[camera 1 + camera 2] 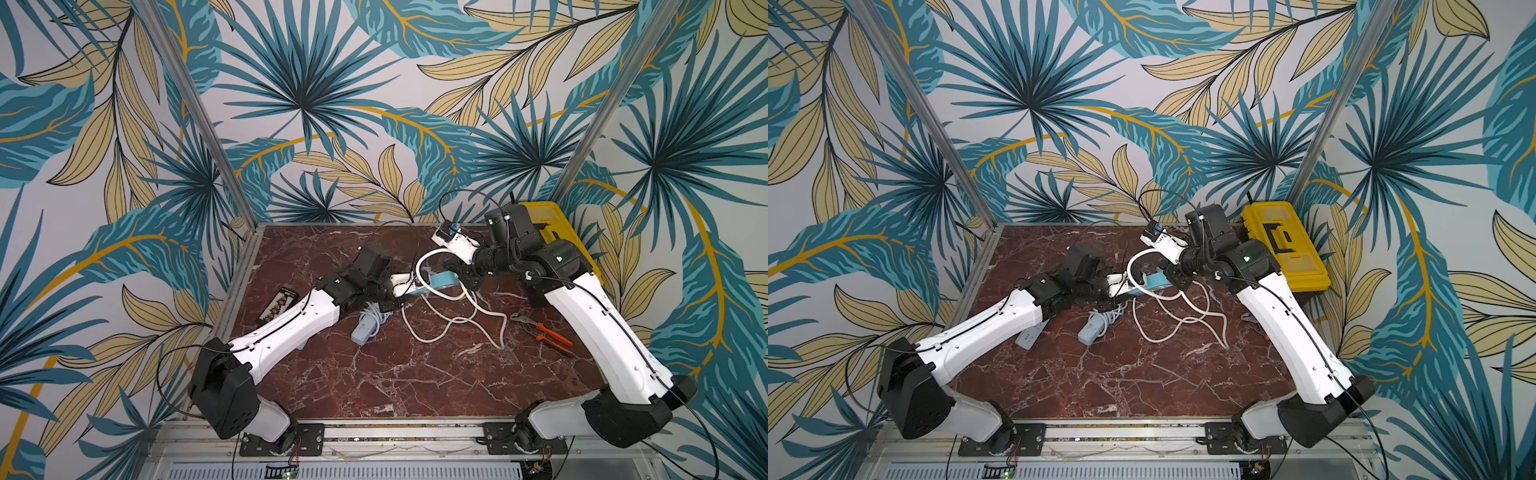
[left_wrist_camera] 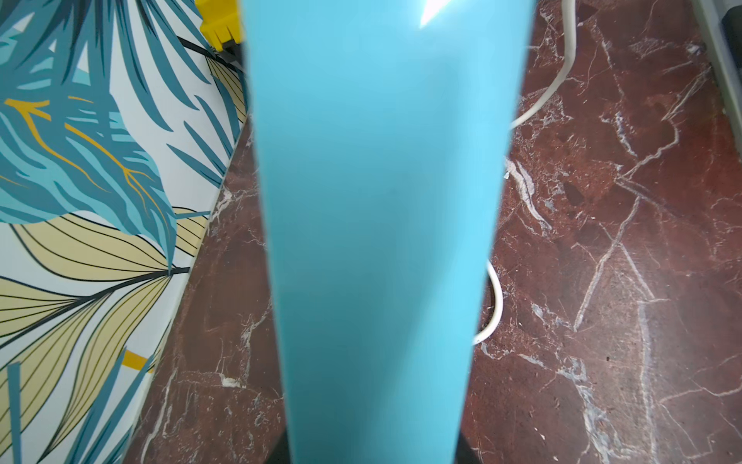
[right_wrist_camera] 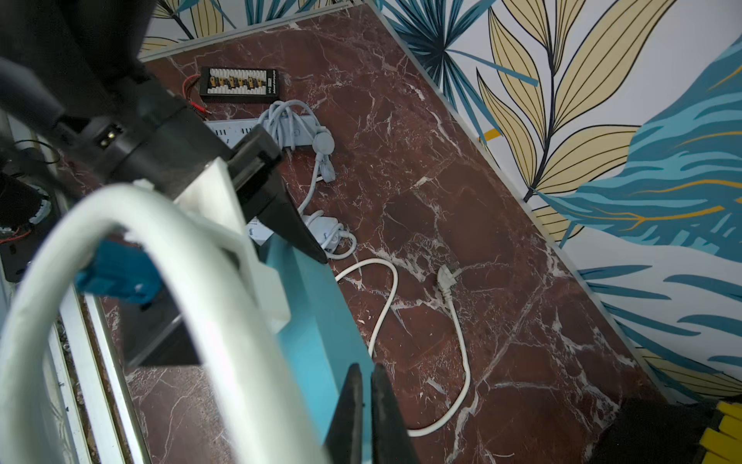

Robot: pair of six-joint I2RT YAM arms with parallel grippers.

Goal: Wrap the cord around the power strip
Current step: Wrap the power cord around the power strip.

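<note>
The left gripper [image 1: 412, 288] is clamped tight on 1 end of the blue power strip [image 1: 440, 280]. In the left wrist view the power strip [image 2: 381, 201] runs straight out from between its fingers and fills the middle of the frame. It is held up off the marble table [image 1: 395, 374], spanning the gap between the 2 grippers.

The right gripper [image 1: 457, 274] is at the power strip's other end, jaws fully closed. In the right wrist view its 2 black fingertips [image 3: 351, 401] sit almost pressed together, right beside the strip's blue edge [image 3: 317, 305]. I cannot tell whether anything is pinched between them.

White cord [image 1: 419, 266]: 1 loop arches over the power strip between the grippers. The rest lies loose on the table below them, ending in a plug [image 3: 445, 277] well apart from both grippers.

Containers: 1 yellow case [image 1: 1283, 245], behind the right arm at the table's far corner — lid closed, contents not visible.

Other items on the table:
- A grey strip [image 1: 363, 330] lies below the left gripper, with its own cord bundled around it.
- A black connector board [image 1: 277, 305] lies beside the left forearm.
- Orange-handled pliers [image 1: 548, 332] lie beside the right forearm.
</note>
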